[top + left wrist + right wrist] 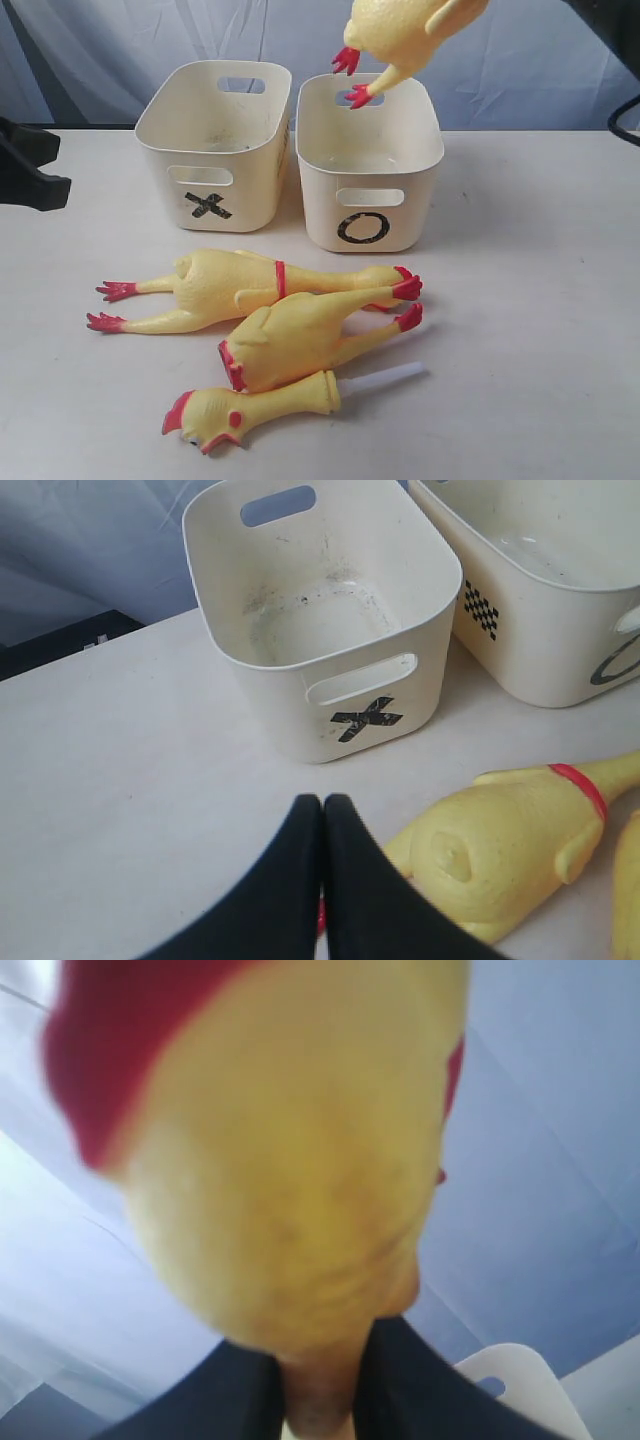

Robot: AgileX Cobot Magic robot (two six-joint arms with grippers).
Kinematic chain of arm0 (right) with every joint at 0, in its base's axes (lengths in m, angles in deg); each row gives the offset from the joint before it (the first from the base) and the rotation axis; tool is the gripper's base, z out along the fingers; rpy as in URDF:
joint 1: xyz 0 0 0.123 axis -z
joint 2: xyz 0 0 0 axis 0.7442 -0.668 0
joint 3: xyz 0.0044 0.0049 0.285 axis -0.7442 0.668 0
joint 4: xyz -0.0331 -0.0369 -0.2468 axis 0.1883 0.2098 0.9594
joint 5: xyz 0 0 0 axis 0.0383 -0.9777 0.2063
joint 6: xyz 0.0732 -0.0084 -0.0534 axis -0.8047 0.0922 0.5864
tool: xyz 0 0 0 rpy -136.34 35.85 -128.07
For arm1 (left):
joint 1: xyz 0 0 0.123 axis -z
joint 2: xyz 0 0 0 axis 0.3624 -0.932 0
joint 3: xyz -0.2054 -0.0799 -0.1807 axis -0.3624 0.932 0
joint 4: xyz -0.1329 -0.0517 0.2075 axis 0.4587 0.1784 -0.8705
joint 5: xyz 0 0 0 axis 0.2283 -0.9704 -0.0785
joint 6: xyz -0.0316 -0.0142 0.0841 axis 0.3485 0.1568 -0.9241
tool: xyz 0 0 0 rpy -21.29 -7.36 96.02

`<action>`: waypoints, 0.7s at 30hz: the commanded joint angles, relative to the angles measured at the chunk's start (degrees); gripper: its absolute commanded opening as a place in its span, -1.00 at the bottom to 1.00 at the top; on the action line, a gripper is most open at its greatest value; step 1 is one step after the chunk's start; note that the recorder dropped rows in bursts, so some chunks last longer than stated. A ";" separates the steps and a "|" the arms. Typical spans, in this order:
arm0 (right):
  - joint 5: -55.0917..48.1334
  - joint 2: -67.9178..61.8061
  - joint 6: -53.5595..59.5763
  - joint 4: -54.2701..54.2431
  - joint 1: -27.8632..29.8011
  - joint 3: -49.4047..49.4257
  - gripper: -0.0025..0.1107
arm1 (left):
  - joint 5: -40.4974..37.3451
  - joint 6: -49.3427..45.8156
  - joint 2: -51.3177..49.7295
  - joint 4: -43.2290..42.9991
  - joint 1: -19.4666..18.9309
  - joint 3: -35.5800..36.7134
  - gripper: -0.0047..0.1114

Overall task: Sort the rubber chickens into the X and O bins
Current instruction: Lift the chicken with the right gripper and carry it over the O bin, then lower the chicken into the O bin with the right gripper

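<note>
Held chicken (405, 35): it hangs in the air above the O bin (420, 200), body tilted and red feet lowest. One foot lines up with the handle slot in the bin's far wall.
Right gripper (320, 1385): the dark fingers (240, 1400) are clamped on a narrow part of the chicken. The yellow head takes up much of the right wrist view, and the gripper is out of the exterior view.
Aim: the body looks to sit toward the far right corner of the O bin, not over its middle. A small shift toward the centre before letting go would probably serve best.
Descent: the feet should go below the rim first, so the long body folds inside.
Risk: dropped from this height, the rubber could bounce or drape over the rim, or tip across into the X bin (250, 200), which stands just beside.
Left gripper (322, 860): its fingers are pressed together and hold nothing that can be made out. A red sliver shows in the slit, but what it is cannot be told. The gripper hovers near the X bin and a lying chicken, well apart from the drop.
Remaining chickens: a long chicken (230, 285), a second chicken (300, 335) touching it, and a head piece with white tube (260, 405) lie on the table (540, 330) in front of the bins.
</note>
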 commanded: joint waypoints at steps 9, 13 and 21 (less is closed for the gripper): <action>-14.60 0.60 0.28 11.32 14.60 -0.11 -0.97 | -0.10 0.41 0.20 0.34 -0.19 -0.29 -0.92; -18.03 -0.47 -2.63 14.50 19.65 -0.11 -0.97 | -0.10 0.41 0.20 0.34 -0.19 -0.29 -0.92; -20.88 -4.57 -28.74 39.94 23.99 -0.24 -0.97 | -0.10 0.41 0.20 0.34 -0.19 -0.29 -0.92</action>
